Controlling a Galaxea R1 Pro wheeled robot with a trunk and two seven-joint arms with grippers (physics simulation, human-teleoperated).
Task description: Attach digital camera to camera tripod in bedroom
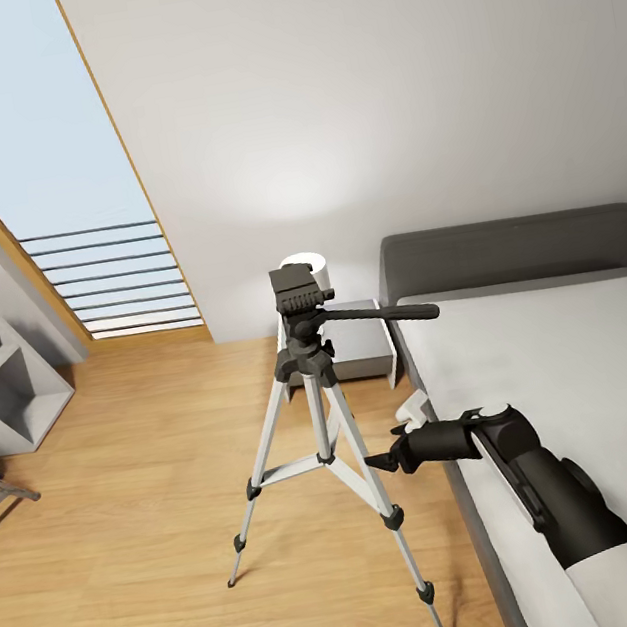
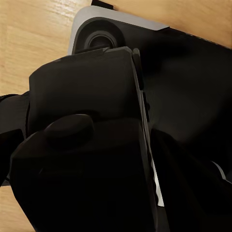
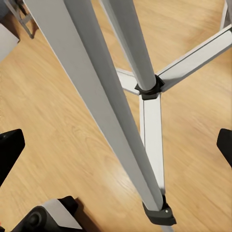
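Observation:
The camera tripod stands on the wood floor beside the bed, silver legs spread, its dark pan head bare on top and the handle pointing right. My right gripper is low at the tripod's near leg. It is open, and the leg runs between the spread fingertips without touching them. In the left wrist view a black blocky body with a ribbed edge, by its look the digital camera, sits hard against the lens. My left gripper is shut on it. Its red button is hidden.
The low grey bed with its white mattress lies to the right, under my right arm. A grey nightstand and a white lamp stand behind the tripod. White cubby shelves are at the left. My own base shows below.

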